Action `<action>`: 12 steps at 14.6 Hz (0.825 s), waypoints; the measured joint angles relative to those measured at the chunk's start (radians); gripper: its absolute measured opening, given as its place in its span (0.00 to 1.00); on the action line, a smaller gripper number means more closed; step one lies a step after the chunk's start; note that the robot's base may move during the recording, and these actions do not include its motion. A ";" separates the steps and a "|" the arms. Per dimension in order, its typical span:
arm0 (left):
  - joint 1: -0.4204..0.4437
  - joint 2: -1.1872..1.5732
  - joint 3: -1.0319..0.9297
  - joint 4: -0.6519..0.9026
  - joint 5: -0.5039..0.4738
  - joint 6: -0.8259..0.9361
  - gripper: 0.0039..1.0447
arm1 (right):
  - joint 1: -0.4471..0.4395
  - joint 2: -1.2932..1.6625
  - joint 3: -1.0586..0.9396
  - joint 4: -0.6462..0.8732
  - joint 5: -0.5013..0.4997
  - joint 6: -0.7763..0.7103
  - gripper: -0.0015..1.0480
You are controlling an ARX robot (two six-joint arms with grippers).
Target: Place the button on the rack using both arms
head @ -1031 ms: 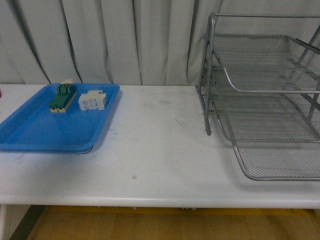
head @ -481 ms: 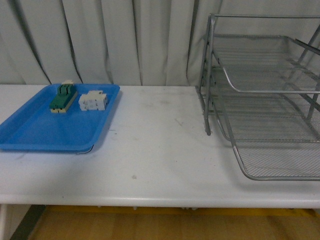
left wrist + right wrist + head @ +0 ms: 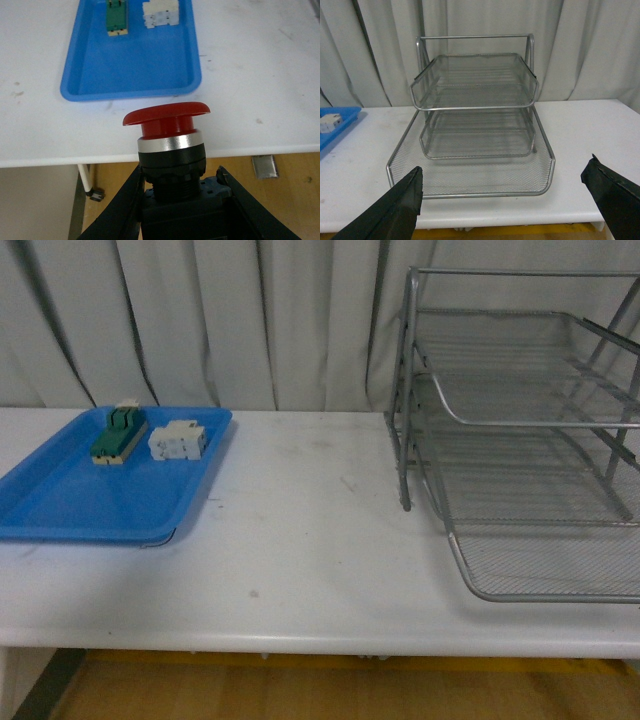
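In the left wrist view the button [image 3: 167, 131], with its red mushroom cap, silver collar and black body, is held upright in my left gripper [image 3: 179, 200], shut on its blocky base. It hangs off the table's near edge, short of the blue tray [image 3: 131, 60]. The silver wire-mesh three-tier rack [image 3: 520, 440] stands at the table's right side. In the right wrist view the rack [image 3: 475, 125] faces me, and my right gripper [image 3: 505, 197] is open with nothing between its black fingers [image 3: 400, 210]. Neither arm shows in the front view.
The blue tray [image 3: 100, 485] lies at the table's left, holding a green terminal block [image 3: 118, 435] and a white blocky component [image 3: 177, 440]. White curtains hang behind the table. Wooden floor shows below the table's front edge [image 3: 320, 640].
The front view has shifted slightly, so tray and rack sit a little further left in the picture. A red spot at the far left edge a second ago is gone.
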 joint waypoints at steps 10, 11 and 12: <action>-0.108 0.153 0.051 0.177 0.168 0.105 0.35 | 0.000 0.000 0.000 0.000 0.003 0.000 0.94; -0.187 0.282 0.113 0.243 0.221 0.157 0.35 | 0.000 0.000 0.000 0.001 0.003 0.000 0.94; -0.240 0.433 0.201 0.271 0.228 0.196 0.35 | 0.000 0.000 0.000 0.001 0.002 0.000 0.94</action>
